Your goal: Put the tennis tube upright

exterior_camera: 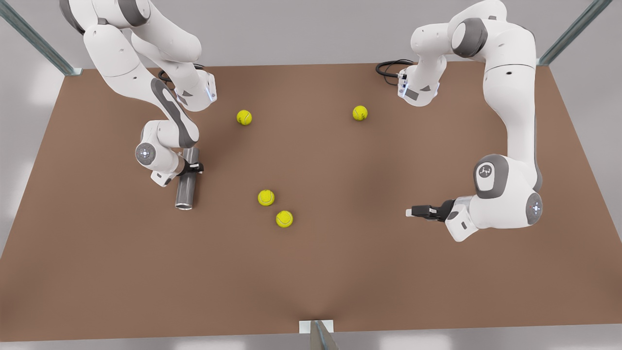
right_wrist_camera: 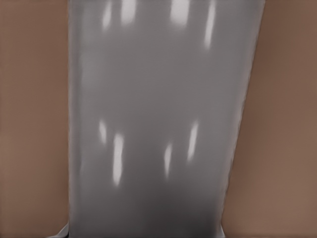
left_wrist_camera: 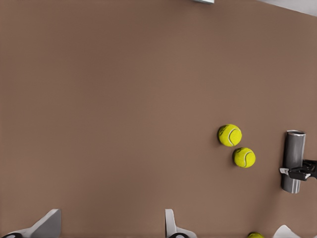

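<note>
We see the right gripper (exterior_camera: 193,167) clamped on the tennis tube (exterior_camera: 187,187); the left gripper (exterior_camera: 410,212) waits with fingers spread.

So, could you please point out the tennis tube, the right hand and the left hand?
tennis tube (exterior_camera: 185,193): front view, bare lower body.
right hand (exterior_camera: 193,167): front view, fingers clamping the tube.
left hand (exterior_camera: 413,212): front view, fingertips.

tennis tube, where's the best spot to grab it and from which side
Probably mid-length, across its width, coming from above. The tennis tube lies flat on the table, its round sides free. The right end effector closes on it there. The left end effector waits apart.
</note>
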You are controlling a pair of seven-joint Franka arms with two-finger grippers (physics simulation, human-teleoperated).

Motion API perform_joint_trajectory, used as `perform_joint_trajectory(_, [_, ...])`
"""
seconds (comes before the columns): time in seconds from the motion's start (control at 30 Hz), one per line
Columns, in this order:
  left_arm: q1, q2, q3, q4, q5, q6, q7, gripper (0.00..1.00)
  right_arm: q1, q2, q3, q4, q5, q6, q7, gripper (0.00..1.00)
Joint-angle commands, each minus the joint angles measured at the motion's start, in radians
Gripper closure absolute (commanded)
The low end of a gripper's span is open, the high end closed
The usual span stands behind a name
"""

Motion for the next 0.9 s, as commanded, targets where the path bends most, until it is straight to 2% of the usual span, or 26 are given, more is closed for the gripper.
perform_joint_trajectory(0.0, [0.000,0.000,0.000,0.000,0.000,0.000,0.000,0.01,0.003,0.000,-0.005,0.000,-0.059,0.003,0.047,0.21])
perform_joint_trajectory(0.87, [0.000,0.006,0.000,0.002,0.000,0.000,0.000,0.01,0.002,-0.003,-0.005,0.000,-0.060,0.000,0.045,0.24])
